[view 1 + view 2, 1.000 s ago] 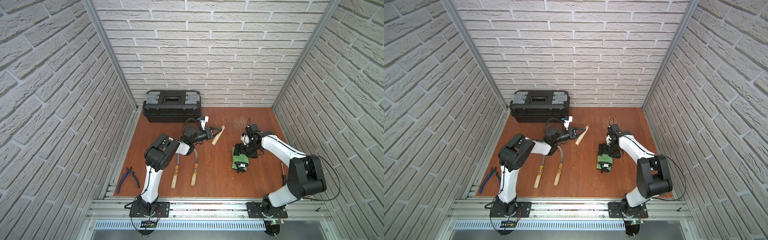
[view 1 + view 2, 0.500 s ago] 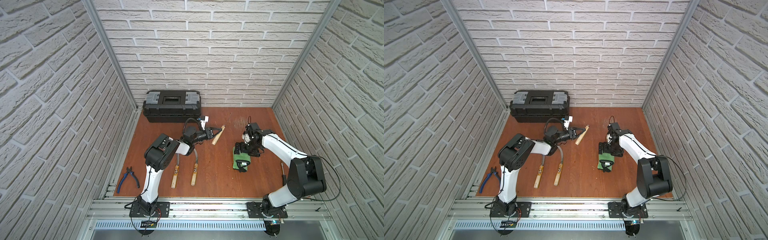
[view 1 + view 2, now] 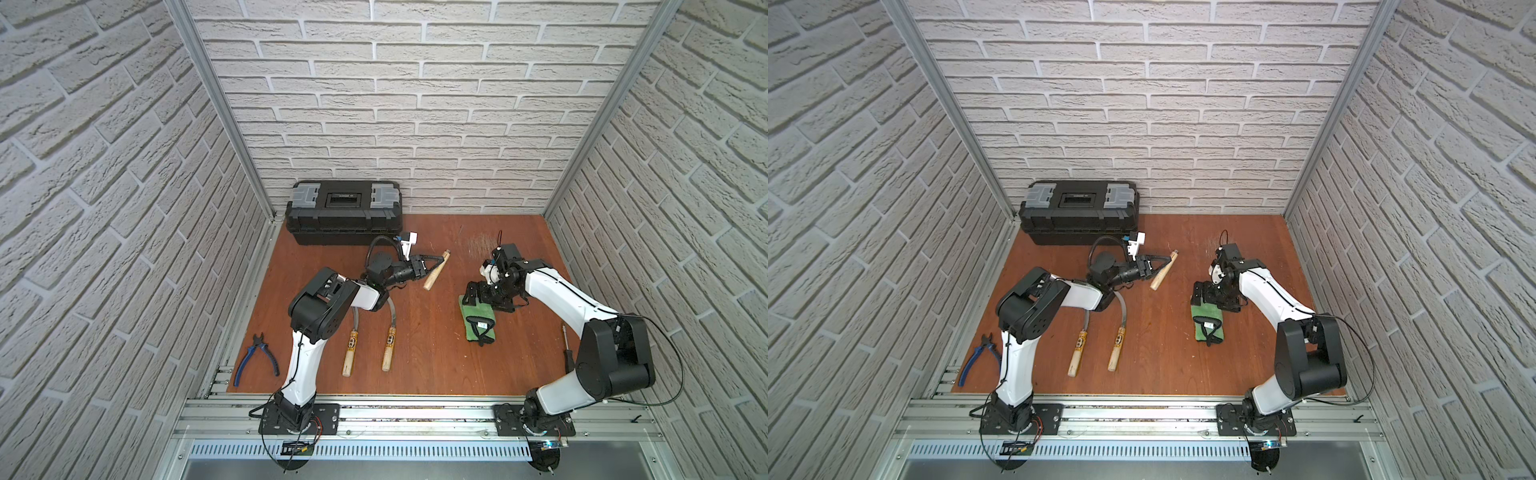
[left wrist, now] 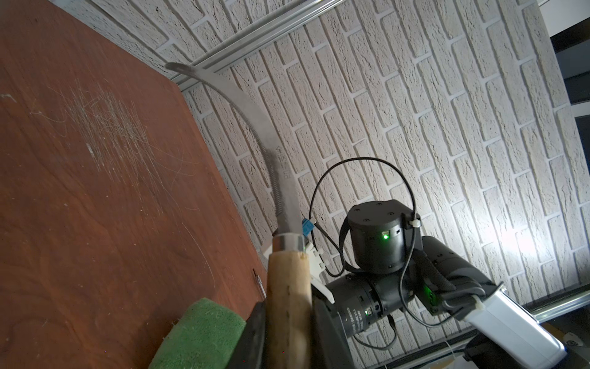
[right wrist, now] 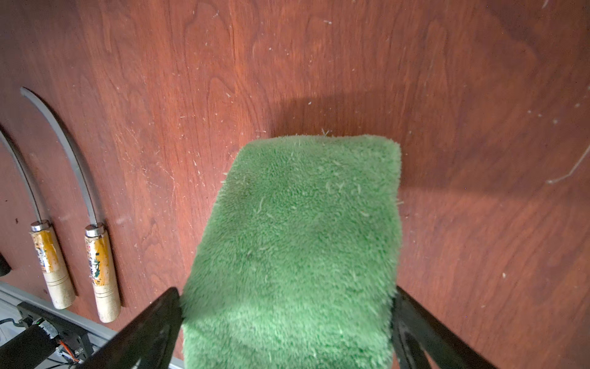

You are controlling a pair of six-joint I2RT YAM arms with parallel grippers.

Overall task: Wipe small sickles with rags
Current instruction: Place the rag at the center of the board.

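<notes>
My left gripper [image 3: 434, 264] is clamped on one sickle [image 3: 432, 280], raised left of the rag [image 3: 478, 322]. My right gripper [image 3: 482, 293] holds that rag up, jaws apart. Wiping looks unstarted; two sickles [image 3: 388, 347] lie farther left.

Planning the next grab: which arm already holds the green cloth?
Right. The right claw is open and holds the cloth above the table. The left claw is shut on a sickle, apart from the cloth.
</notes>
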